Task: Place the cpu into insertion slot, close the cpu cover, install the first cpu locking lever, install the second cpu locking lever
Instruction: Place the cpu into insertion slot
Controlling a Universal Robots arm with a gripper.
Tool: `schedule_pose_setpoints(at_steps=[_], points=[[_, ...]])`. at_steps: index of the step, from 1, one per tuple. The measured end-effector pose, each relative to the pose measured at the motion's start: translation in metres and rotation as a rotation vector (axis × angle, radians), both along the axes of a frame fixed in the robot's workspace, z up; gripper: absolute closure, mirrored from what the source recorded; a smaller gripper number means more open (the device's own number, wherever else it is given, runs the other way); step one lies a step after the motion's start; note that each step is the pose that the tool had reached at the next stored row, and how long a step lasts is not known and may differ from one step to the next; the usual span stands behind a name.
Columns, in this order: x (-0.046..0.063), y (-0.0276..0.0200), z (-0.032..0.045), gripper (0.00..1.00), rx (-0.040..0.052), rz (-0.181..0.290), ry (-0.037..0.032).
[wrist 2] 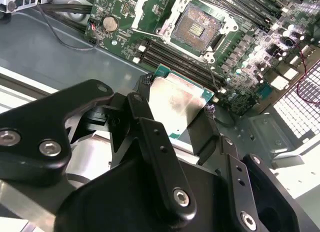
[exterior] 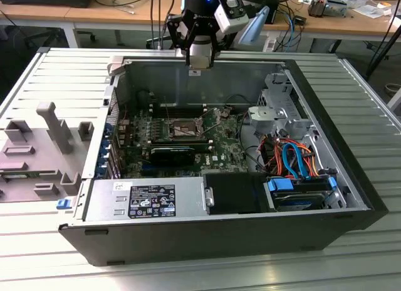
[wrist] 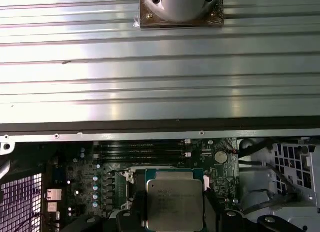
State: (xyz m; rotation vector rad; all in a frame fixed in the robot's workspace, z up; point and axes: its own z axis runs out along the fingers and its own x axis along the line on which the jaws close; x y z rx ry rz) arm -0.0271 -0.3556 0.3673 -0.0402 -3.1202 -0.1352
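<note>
My gripper [wrist 2: 177, 112] is shut on the cpu [wrist 2: 176, 103], a flat square chip with a silver-grey top and a green rim, clamped on two opposite edges by black fingers [wrist 2: 146, 123]. In the exterior view the gripper [exterior: 199, 52] hangs above the back wall of the open computer case, well above the board. The insertion slot [wrist 2: 198, 26] lies uncovered on the green board, its pale contact field showing inside a silvery frame. The cpu cover [wrist 2: 145, 4] looks swung back at the slot's side. In the first wrist view the cpu [wrist: 175, 202] overlaps the board below it.
The case [exterior: 351, 197] lies open on a ribbed metal table [exterior: 75, 71]. Long black memory slots [wrist 2: 175, 59] run beside the socket. A drive bay with orange and blue cables [exterior: 294, 162] fills the exterior view's right. A power supply [exterior: 150, 200] sits at the front.
</note>
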Motion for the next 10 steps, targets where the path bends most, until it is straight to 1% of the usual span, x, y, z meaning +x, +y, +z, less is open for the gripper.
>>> schedule_pose_setpoints(at_steps=[7,10], points=[[0.0000,-0.0034,-0.0017,0.45,0.0003,0.000,-0.0001],[0.0000,-0.0039,-0.0020,0.45,-0.0001,0.001,0.0001]])
